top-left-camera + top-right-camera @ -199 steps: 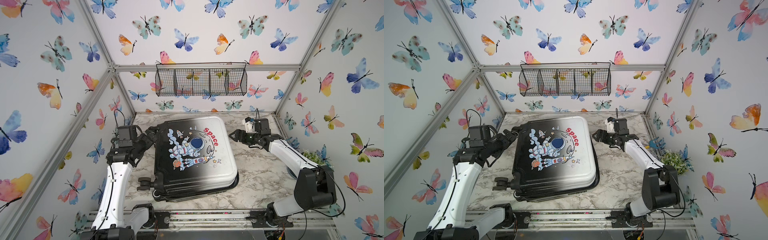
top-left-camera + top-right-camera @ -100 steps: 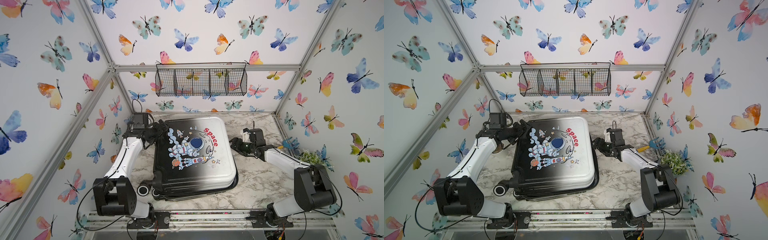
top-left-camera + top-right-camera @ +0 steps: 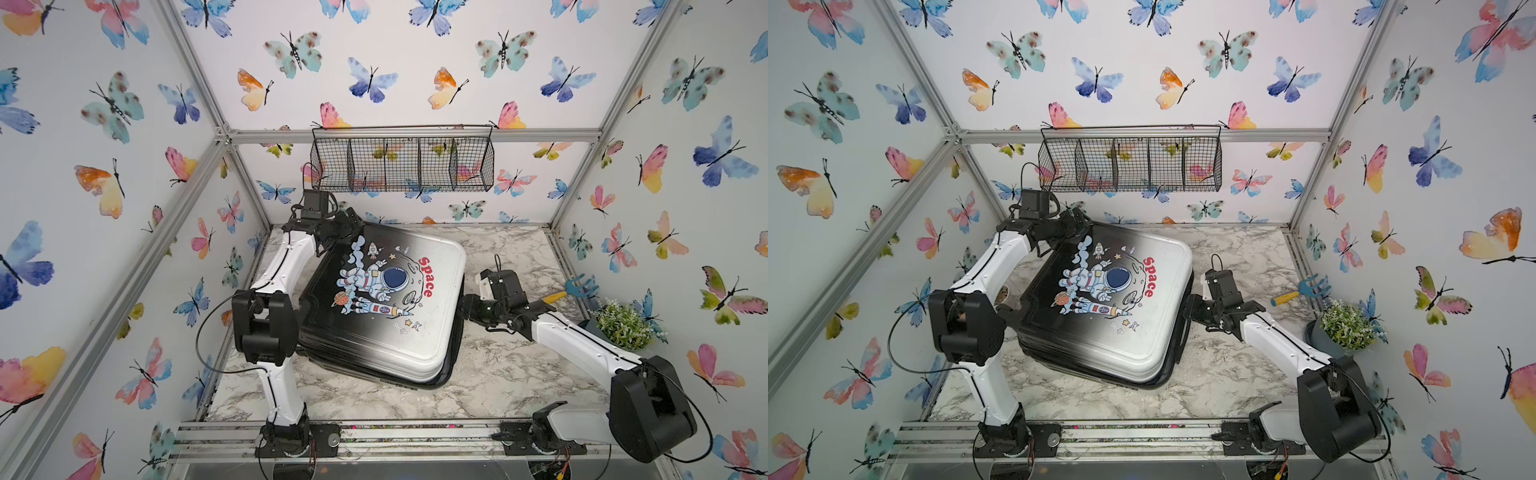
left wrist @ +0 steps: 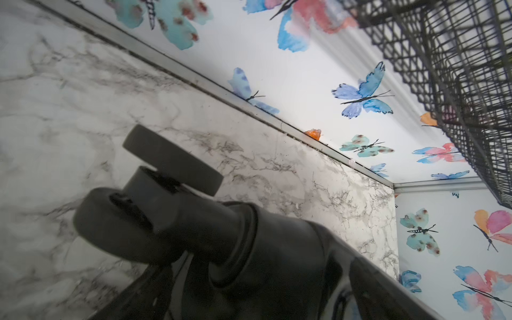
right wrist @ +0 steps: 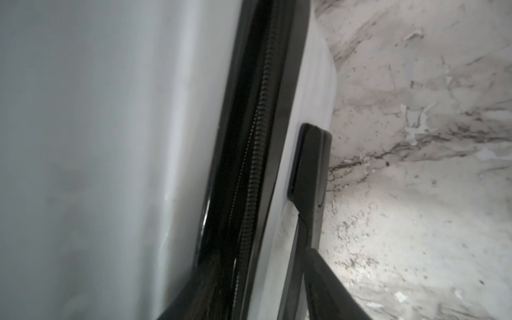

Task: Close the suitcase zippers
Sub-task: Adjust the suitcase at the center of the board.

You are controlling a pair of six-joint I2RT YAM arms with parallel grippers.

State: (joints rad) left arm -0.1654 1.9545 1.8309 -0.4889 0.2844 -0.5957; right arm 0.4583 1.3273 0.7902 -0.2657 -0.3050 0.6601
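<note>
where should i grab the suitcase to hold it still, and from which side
Probably the black side handle on the silver edge of the suitcase, approached from the robot's right, low along the table, where the right gripper is. The handle stands proud of the shell as a narrow bar. The lid is broad, smooth and flat, likely too wide to pinch.

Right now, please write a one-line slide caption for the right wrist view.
Close-up along the suitcase rim: black zipper track between silver shell halves, black handle beside it, marble table behind.
</note>
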